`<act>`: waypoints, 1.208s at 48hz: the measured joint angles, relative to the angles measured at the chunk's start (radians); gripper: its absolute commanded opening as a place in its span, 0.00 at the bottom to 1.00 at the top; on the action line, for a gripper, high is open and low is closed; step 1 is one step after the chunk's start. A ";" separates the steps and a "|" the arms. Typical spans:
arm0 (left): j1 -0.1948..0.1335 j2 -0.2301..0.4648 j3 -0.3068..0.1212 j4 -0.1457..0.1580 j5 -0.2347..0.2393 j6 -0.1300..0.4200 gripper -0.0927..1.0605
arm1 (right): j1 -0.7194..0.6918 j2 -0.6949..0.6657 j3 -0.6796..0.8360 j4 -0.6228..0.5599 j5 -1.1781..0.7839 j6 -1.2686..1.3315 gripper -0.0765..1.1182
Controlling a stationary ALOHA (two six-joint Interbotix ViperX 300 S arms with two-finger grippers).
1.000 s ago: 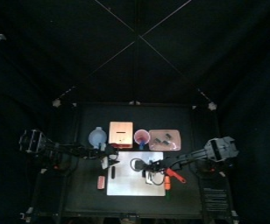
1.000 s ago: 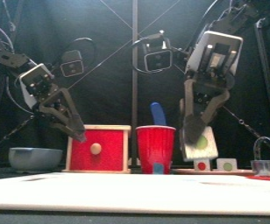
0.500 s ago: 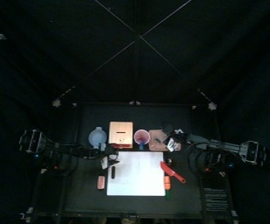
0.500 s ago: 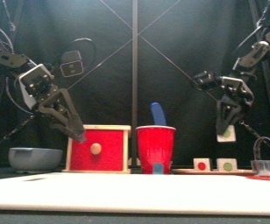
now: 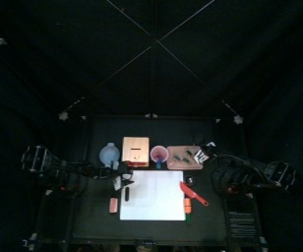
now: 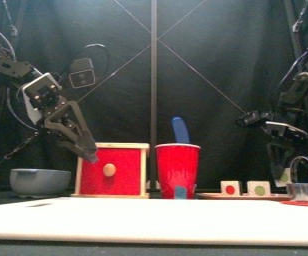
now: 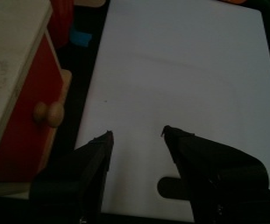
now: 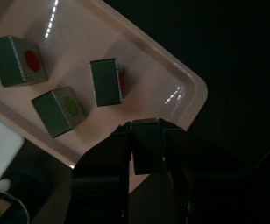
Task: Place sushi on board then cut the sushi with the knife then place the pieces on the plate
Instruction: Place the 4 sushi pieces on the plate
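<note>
Three dark green sushi pieces (image 8: 107, 80) lie on the pink tray (image 8: 161, 66), which stands at the back right (image 5: 185, 155); the front view shows two of them (image 6: 230, 187). My right gripper (image 8: 141, 147) hovers with a sushi piece in its jaws over the tray's right end (image 6: 278, 165). The white board (image 5: 154, 195) is bare. A red knife (image 5: 194, 193) lies along the board's right edge. The blue knife (image 6: 181, 130) stands in the red cup (image 6: 178, 170). My left gripper (image 7: 135, 144) hangs open above the board's left part, beside the wooden box (image 7: 20, 87).
The wooden box with a red drawer front (image 6: 113, 170) and the blue-grey bowl (image 6: 39, 180) stand at the back left. A metal cutter (image 6: 304, 180) sits at the far right. A small red thing (image 5: 112, 205) lies left of the board.
My right arm swung from over the board back to the tray's right end. The sushi piece it carried is still in its jaws. The left arm stayed still.
</note>
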 measured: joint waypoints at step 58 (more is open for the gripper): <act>-0.003 0.000 -0.011 -0.002 0.000 0.006 0.83 | -0.051 0.018 -0.021 0.005 -0.098 0.002 0.74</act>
